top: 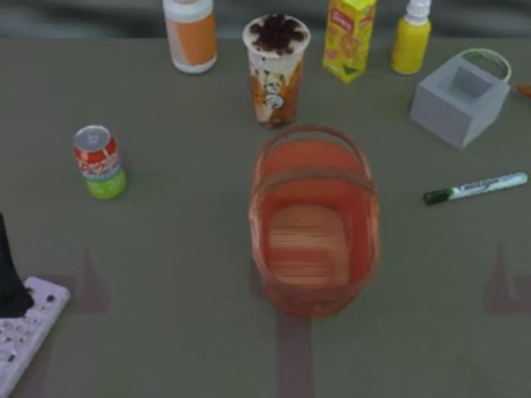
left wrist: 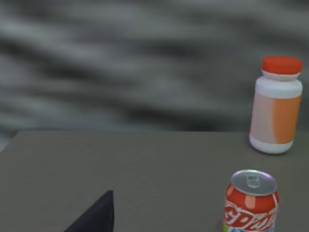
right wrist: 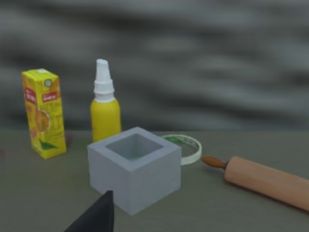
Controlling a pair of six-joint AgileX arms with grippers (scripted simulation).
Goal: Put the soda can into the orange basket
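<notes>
The soda can [top: 99,162], red above and lime-green below with a silver top, stands upright on the left of the table. The left wrist view shows it close by [left wrist: 251,200]. The orange basket [top: 314,224], a large oval woven one with two arched handles, stands empty at the table's middle, well right of the can. My left gripper [top: 8,274] is a dark shape at the left edge, nearer than the can and apart from it; only a dark tip [left wrist: 96,217] shows in its wrist view. My right gripper [right wrist: 96,215] shows only a dark tip, in front of the grey box.
Along the back stand an orange-and-white bottle [top: 190,33], a drink cup [top: 275,70], a yellow carton [top: 349,37], a yellow squeeze bottle [top: 411,37] and a grey cube box [top: 459,98]. A marker [top: 474,188] lies right of the basket. A white strip [top: 25,332] sits front left.
</notes>
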